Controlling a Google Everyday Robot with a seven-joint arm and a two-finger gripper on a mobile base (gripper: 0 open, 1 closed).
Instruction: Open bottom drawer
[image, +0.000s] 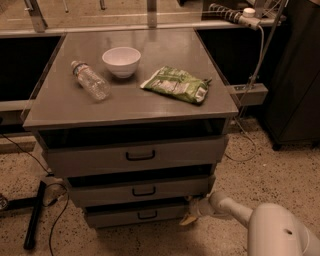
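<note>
The bottom drawer (120, 215) is the slimmest of three grey cabinet drawers, low near the floor, with a small black bar handle (147, 215) at its centre. It stands pulled out a little, with a dark gap above its front. My gripper (192, 212) is at the drawer's right end, low by the floor, on the end of my white arm (235, 210) that reaches in from the lower right. It sits to the right of the handle, close against the drawer's corner.
The mid-sized drawer (142, 192) and the widest top drawer (137, 156) sit above. On the cabinet top lie a plastic bottle (91, 80), a white bowl (121, 61) and a green bag (177, 85). A black bar and cables (35, 215) lie on the floor at left.
</note>
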